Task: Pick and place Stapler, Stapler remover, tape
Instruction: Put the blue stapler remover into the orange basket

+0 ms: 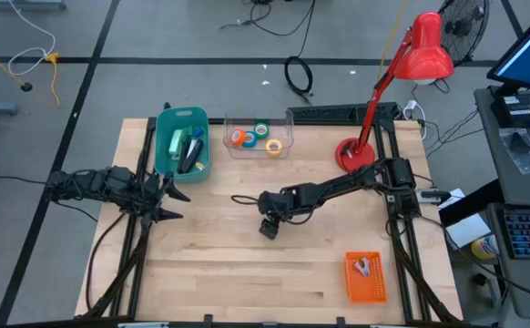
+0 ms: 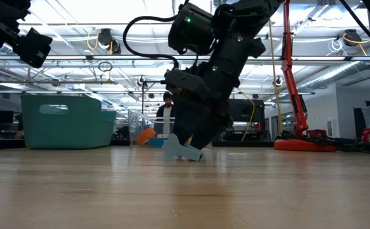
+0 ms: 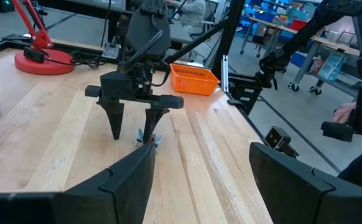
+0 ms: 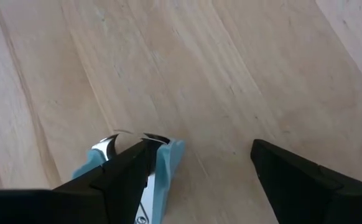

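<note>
Surface: a pale wooden surface (image 1: 247, 264) with a teal plastic bin (image 1: 182, 139), a clear tray of small coloured tape rolls (image 1: 258, 137) and an orange basket (image 1: 366, 276).
Room: a red desk lamp (image 1: 402, 82) stands at the far right corner.
My right hand (image 1: 269, 228): fingers spread wide, low over the middle of the surface, one finger touching the small light blue staple remover (image 4: 150, 171) lying there.
My left hand (image 1: 169, 196): fingers spread, holding nothing, waiting at the left edge.

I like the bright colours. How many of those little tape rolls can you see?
4, all together in the clear box at the table's far edge: blue, orange, green, yellow. None looks hidden.
</note>
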